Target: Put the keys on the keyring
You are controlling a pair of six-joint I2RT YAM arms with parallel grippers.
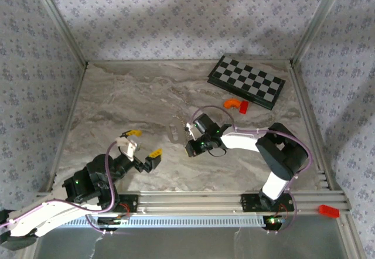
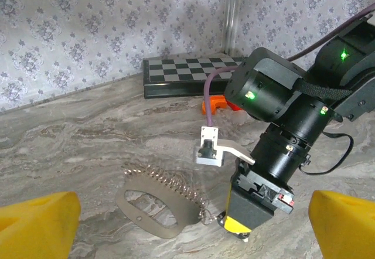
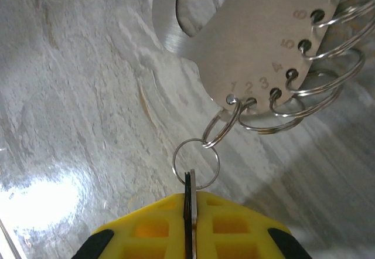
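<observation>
A thin key, edge-on, meets the small ring hanging below hole 1 of the numbered plate, grasped by the right hand. Threading looks underway, not settled. Left of the plate, the left hand hangs released above the bench.

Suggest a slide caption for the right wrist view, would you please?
Right gripper pinching a thin key edge-on at a small ring linked to hole 1 of the numbered plate.

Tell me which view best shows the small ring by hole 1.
Right wrist: the small ring is sharp, next to the fingers pinching the key. Left wrist shows it tiny; top external can't resolve it.
</observation>
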